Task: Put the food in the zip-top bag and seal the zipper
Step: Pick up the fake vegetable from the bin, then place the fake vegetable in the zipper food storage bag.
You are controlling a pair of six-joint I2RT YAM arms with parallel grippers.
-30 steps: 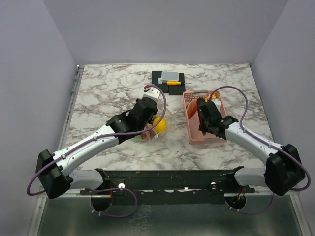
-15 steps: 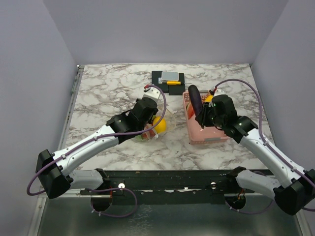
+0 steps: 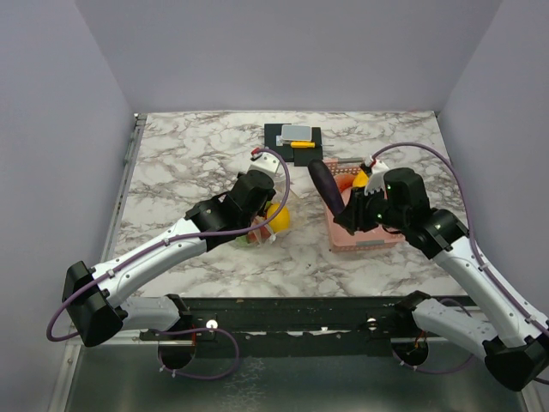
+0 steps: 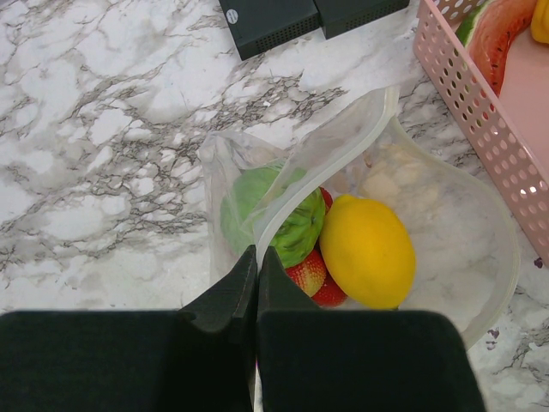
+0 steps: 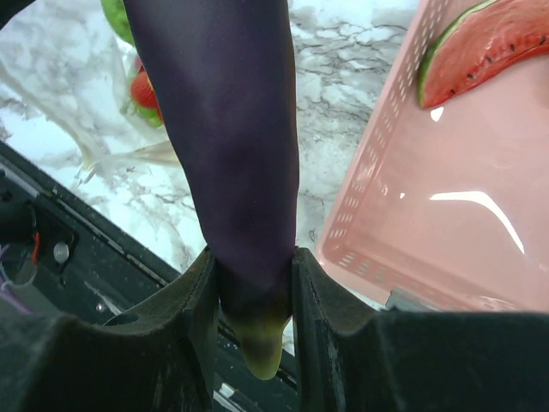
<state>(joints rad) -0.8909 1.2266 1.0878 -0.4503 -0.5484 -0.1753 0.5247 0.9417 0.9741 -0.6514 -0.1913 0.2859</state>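
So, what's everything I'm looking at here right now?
table: one, white-grey marble, under everything
zip-top bag: one, clear, on the table left of the basket, mouth open
lemon: one, yellow, in the bag
leafy vegetable: one, green, in the bag
strawberries: count unclear, red, in the bag
eggplant: one, dark purple, lifted at the basket's left edge
basket: one, pink, perforated, table's right
watermelon slice: one, red and green, in the basket
yellow piece: one, in the basket, mostly hidden
boxy devices: two, black, grey box and yellow-handled screwdriver on top, far middle
left end effector: black, shut on the bag's rim
right end effector: black, shut on the eggplant's stem end
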